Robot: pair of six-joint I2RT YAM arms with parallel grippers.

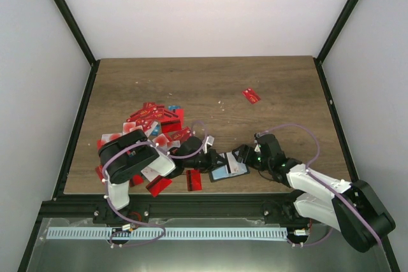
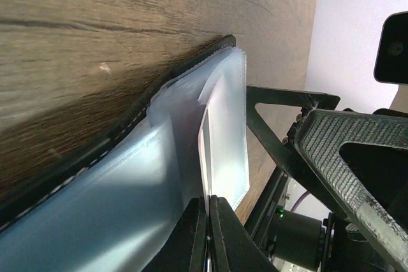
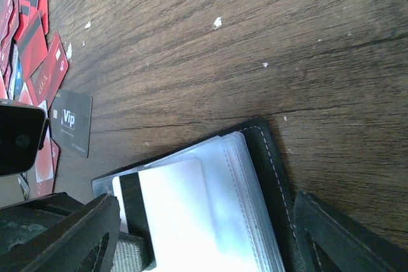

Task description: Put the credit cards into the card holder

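1. We see the card holder lying open on the wooden surface, near the front edge and between the two arms.
2. The left claw is pinched tight on the edge of a white card with a dark stripe. Its two fingers meet with only the thin card between them.
3. In the left wrist view the sleeves fan up from the holder's black stitched cover, which rests flat on the wood.
4. The right claw stands wide, one finger on each side of the open holder. We cannot tell whether either finger touches it.
5. The white card lies on the sleeves between those fingers. Whether it sits in a pocket or only on top, we cannot tell.
6. Most of the credit cards lie in a loose, mostly red pile to the left of the holder, partly under the left arm.
7. Two red cards lie near the front edge, just left of the holder.
8. A black Vip card lies flat between the pile and the holder.
9. One lone red card lies well apart, farther back on the right.
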